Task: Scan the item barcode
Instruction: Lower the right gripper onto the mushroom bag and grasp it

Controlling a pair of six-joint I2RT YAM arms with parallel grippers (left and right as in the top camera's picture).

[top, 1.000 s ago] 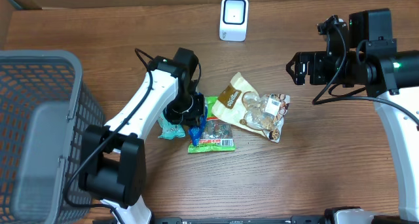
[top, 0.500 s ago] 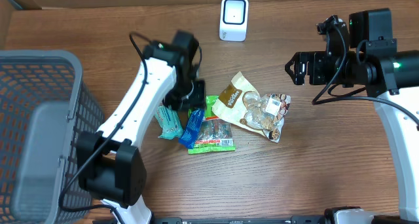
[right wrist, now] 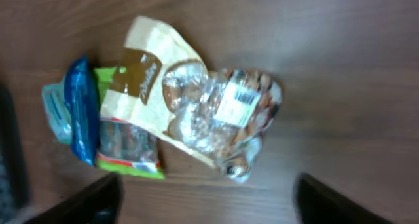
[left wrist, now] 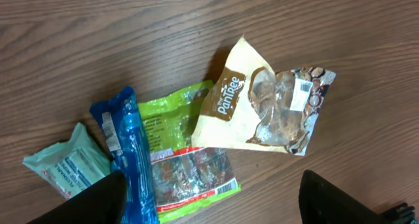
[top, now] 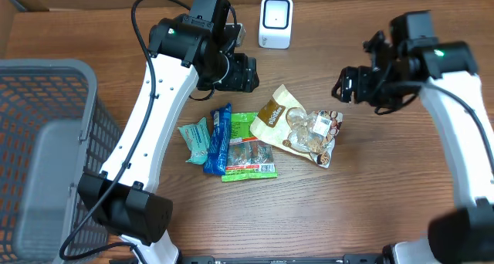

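Note:
Four packets lie together mid-table: a cream snack bag (top: 297, 125) with a clear window and a white barcode label (right wrist: 237, 99), a green packet (top: 248, 152), a blue packet (top: 218, 139) and a teal pack (top: 196, 140). The white scanner (top: 275, 21) stands at the back edge. My left gripper (top: 248, 73) hovers open behind the packets, holding nothing; in the left wrist view its gripper (left wrist: 209, 207) looks down on the green packet (left wrist: 186, 158). To the right of the cream bag, my right gripper (top: 343, 85) hangs open and empty; the right wrist view shows the gripper (right wrist: 206, 204) above the cream bag (right wrist: 196, 109).
A grey mesh basket (top: 46, 140) fills the left side of the table. Bare wood shows in front of the packets and between them and the right arm. Cables loop around both arms.
My left gripper opened, left the blue packet lying between the teal and green ones, and rose toward the back. My right arm swung in toward the cream bag.

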